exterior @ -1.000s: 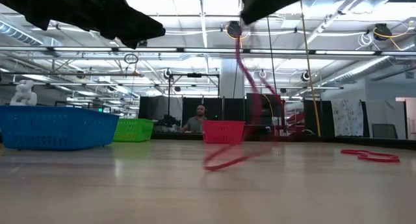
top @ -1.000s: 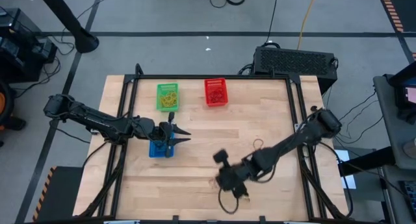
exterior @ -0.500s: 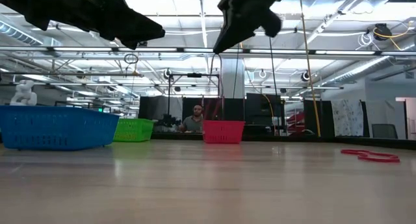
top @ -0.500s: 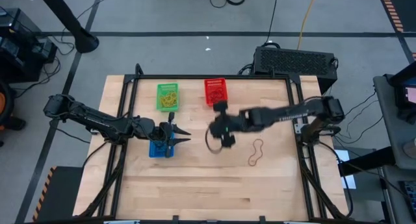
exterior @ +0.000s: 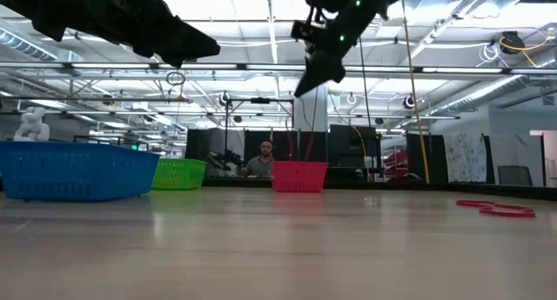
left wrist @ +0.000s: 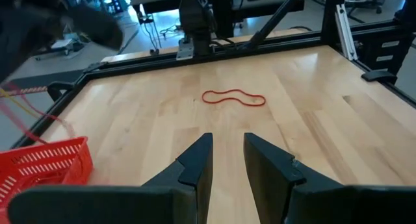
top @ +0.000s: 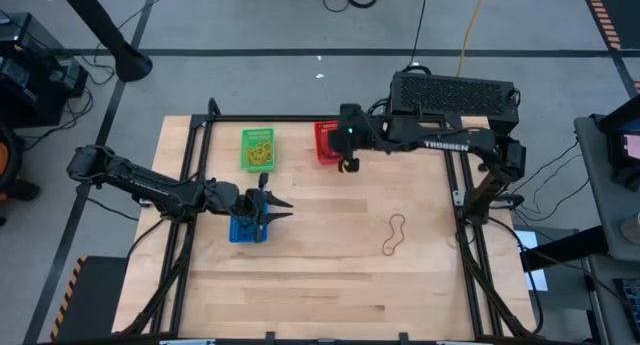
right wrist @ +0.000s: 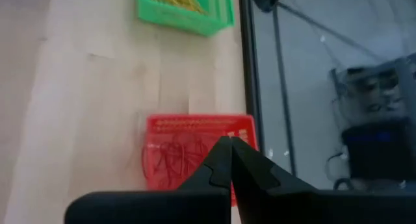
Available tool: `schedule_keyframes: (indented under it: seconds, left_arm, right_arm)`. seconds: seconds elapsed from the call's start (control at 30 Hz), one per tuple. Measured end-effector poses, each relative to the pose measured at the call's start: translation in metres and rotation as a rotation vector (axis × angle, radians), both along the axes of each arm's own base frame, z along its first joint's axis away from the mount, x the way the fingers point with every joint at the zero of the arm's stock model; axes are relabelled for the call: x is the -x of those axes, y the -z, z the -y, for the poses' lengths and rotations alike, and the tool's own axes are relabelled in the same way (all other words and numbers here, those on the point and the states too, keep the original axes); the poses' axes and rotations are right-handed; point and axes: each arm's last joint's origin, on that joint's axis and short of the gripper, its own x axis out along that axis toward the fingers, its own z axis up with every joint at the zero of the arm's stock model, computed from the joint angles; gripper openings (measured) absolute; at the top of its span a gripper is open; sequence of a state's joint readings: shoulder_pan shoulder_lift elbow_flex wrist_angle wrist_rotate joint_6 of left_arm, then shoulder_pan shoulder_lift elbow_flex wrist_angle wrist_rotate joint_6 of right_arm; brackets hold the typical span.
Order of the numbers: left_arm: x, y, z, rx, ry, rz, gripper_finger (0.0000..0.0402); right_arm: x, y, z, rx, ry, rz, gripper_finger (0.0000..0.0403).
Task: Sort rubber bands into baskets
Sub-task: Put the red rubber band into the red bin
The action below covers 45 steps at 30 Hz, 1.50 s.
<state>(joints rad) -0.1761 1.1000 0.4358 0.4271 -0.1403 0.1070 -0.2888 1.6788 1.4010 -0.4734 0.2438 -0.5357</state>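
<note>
The right pincer [top: 348, 165] is held pressed together above the red basket [top: 329, 143]. The left pincer [top: 280, 209], partly apart and empty, is poised over the blue basket [top: 243, 231]; one red rubber band [top: 396, 234] lies on the surface [top: 330, 275].

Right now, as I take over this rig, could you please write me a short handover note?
Right gripper: shut, raised over the red basket, a band dangling from it.
Left gripper: slightly open, empty, hovering by the blue basket.
Green basket holds yellow bands; the red basket holds red ones.
Still to do: drop the held band; one red rubber band lies on the table.
</note>
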Motion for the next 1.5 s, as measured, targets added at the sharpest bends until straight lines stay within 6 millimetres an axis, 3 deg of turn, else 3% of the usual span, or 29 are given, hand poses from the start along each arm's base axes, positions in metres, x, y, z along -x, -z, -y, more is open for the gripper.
schedule_keyframes:
  seconds: [0.3, 0.47, 0.7, 0.87, 1.1, 1.3, 1.5]
  left_arm:
    - [0.000, 0.000, 0.000, -0.008, -0.002, -0.002, 0.0095]
    - [0.000, 0.000, 0.000, -0.008, -0.004, -0.001, 0.0095]
    - [0.000, 0.000, 0.000, -0.009, -0.004, -0.002, 0.0095]
    - [0.000, 0.001, 0.000, -0.013, -0.003, -0.007, 0.0095]
    - [0.000, 0.002, 0.000, -0.017, -0.003, -0.018, 0.0095]
    - [0.000, 0.002, 0.000, -0.018, -0.003, -0.017, 0.0095]
    - [0.000, 0.002, 0.000, -0.016, -0.003, -0.017, 0.0095]
  right_arm:
    - [0.002, 0.029, 0.052, -0.127, 0.128, 0.007, 0.0000]
    - [0.001, 0.042, 0.074, -0.081, 0.241, 0.012, 0.0000]
    - [0.000, 0.048, 0.083, -0.167, 0.285, 0.074, 0.0000]
    - [0.001, 0.042, 0.070, -0.226, 0.232, 0.064, 0.0000]
    - [-0.001, 0.048, 0.027, -0.413, 0.010, -0.082, 0.0000]
    - [0.001, 0.061, -0.004, -0.339, -0.222, -0.324, 0.0000]
    - [-0.002, 0.061, -0.023, -0.230, -0.443, -0.406, 0.0000]
